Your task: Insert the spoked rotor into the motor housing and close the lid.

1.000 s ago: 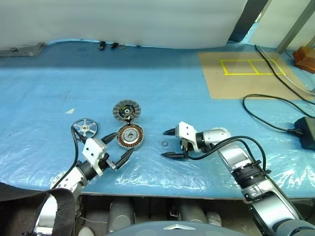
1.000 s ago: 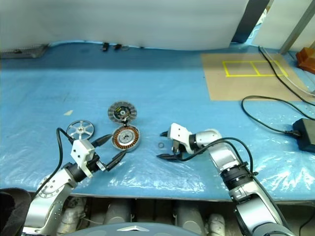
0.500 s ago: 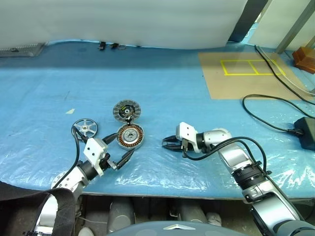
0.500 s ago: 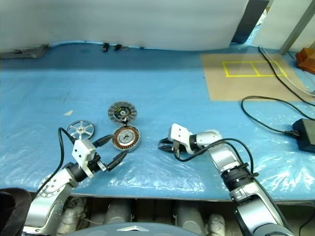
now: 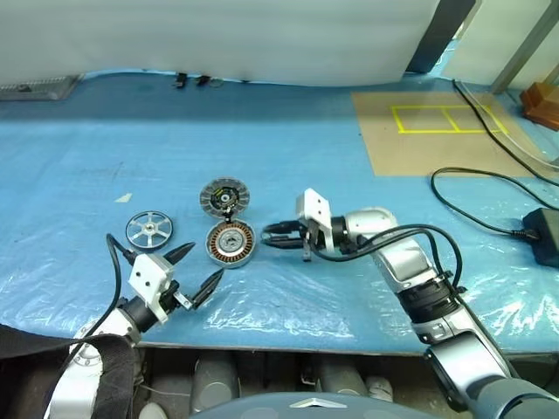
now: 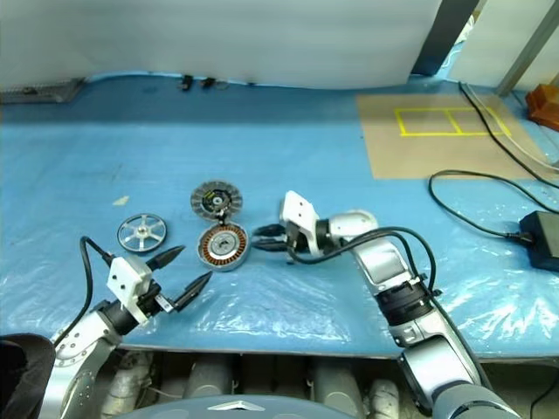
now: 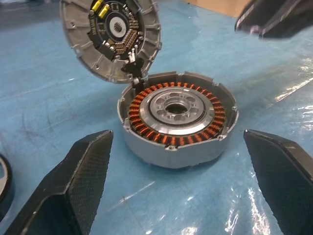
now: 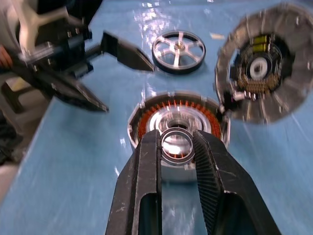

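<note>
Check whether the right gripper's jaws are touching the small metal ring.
Touching. The right wrist view shows the right gripper with both jaws pressed against opposite sides of the small metal ring, holding it above the motor housing.

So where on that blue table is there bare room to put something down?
Plenty: the blue sheet behind the parts is bare up to the wall, and so is the stretch between the right gripper and the black cable. It is crowded where spoked rotor, motor housing, open lid and both grippers, including the left gripper, cluster.

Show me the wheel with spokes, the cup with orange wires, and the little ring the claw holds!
spoked rotor (image 5: 148, 230), left eye view, hub.
motor housing (image 7: 178, 105), left wrist view, silver centre.
small ring (image 8: 176, 145), right wrist view, rim.
</note>
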You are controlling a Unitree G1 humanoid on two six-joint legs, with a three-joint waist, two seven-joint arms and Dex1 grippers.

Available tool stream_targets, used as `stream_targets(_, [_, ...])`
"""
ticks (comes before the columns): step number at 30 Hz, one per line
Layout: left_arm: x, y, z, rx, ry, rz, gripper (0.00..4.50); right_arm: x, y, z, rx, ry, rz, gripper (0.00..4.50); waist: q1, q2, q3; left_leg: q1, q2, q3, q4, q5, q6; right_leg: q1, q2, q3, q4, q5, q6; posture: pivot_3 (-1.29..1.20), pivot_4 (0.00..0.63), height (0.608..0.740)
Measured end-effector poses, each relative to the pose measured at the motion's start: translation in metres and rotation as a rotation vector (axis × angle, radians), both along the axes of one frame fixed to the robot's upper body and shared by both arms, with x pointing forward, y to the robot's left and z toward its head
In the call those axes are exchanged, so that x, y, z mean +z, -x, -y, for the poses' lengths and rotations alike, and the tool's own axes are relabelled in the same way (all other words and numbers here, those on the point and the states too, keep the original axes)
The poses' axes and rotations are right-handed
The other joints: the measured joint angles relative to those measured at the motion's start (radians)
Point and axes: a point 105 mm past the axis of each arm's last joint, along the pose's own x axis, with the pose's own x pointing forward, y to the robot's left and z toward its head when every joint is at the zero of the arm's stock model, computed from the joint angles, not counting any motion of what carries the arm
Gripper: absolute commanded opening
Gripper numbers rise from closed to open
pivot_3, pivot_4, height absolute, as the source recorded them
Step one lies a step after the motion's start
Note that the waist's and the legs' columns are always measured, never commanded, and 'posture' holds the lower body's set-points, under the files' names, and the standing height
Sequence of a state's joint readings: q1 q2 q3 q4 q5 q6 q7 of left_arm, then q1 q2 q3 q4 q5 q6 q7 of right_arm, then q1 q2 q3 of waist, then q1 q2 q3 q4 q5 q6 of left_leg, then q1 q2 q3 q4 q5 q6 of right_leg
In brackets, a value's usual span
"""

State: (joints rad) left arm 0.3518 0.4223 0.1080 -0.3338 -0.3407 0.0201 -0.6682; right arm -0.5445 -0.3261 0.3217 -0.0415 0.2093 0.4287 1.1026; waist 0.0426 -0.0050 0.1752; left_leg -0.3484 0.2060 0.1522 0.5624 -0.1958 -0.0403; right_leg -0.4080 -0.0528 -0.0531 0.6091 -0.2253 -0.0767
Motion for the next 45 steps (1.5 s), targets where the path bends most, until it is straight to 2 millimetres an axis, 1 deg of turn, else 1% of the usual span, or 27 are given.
stream_targets(2, [-0.001, 0.001, 0.000, 0.011, 0.007, -0.002, 4.50, 0.003, 0.001, -0.009, 0.012, 0.016, -0.013, 0.58, 0.000, 0.000, 0.000, -0.001, 0.000, 0.000, 0.000, 0.000, 0.000, 0.000, 0.000, 0.000, -0.001, 0.002, -0.004, 0.00, 0.150, 0.740])
stream_targets(5, [0.000, 0.001, 0.000, 0.025, 0.014, 0.008, 4.50, 0.001, -0.004, -0.024, 0.006, 0.087, -0.048, 0.58, -0.001, 0.000, 0.000, 0.000, 0.000, 0.000, -0.001, 0.000, 0.000, 0.000, 0.000, 0.000, -0.001, 0.003, -0.005, 0.00, 0.150, 0.740])
stream_targets(8, [0.001, 0.000, 0.003, 0.037, 0.029, 0.020, 4.50, 0.002, -0.008, -0.040, -0.012, 0.111, -0.098, 0.58, -0.001, 0.000, 0.000, 0.000, 0.000, 0.000, -0.001, 0.000, 0.000, 0.000, 0.000, 0.000, -0.001, 0.003, -0.005, 0.00, 0.150, 0.740])
stream_targets(11, [0.002, 0.000, 0.005, 0.044, 0.035, 0.028, 4.50, 0.000, -0.011, -0.049, -0.012, 0.148, -0.093, 0.58, -0.001, 0.000, 0.000, -0.001, 0.000, 0.000, -0.001, 0.000, 0.000, 0.000, 0.000, 0.000, -0.001, 0.003, -0.005, 0.00, 0.150, 0.740])
stream_targets(21, [-0.002, 0.004, 0.004, 0.073, 0.029, 0.027, 4.50, -0.023, -0.008, -0.055, 0.019, 0.262, -0.094, 0.58, 0.000, 0.000, 0.000, 0.000, 0.000, 0.000, -0.001, 0.000, -0.001, 0.000, 0.000, 0.000, -0.001, 0.003, -0.005, 0.00, 0.150, 0.740])
stream_targets(29, [-0.003, 0.005, 0.003, 0.078, 0.028, 0.023, 4.50, -0.036, -0.018, -0.061, -0.036, 0.282, -0.067, 0.58, -0.001, 0.000, 0.000, 0.000, 0.000, 0.000, -0.001, 0.000, -0.001, 0.000, 0.000, 0.000, -0.001, 0.003, -0.005, 0.00, 0.150, 0.740])
stream_targets(36, [-0.002, 0.006, 0.004, 0.076, 0.027, 0.027, 4.50, -0.040, -0.023, -0.062, -0.048, 0.278, -0.047, 0.58, -0.001, 0.000, 0.000, 0.000, 0.000, 0.000, -0.001, 0.000, -0.001, 0.000, 0.000, 0.000, -0.001, 0.003, -0.005, 0.00, 0.150, 0.740])
stream_targets(45, [-0.001, 0.005, 0.006, 0.069, 0.029, 0.031, 4.50, -0.040, -0.024, -0.057, -0.047, 0.289, -0.044, 0.58, -0.001, 0.000, 0.000, 0.000, 0.000, 0.000, 0.000, 0.000, -0.001, 0.001, 0.000, 0.000, 0.000, 0.003, -0.005, 0.00, 0.150, 0.740])
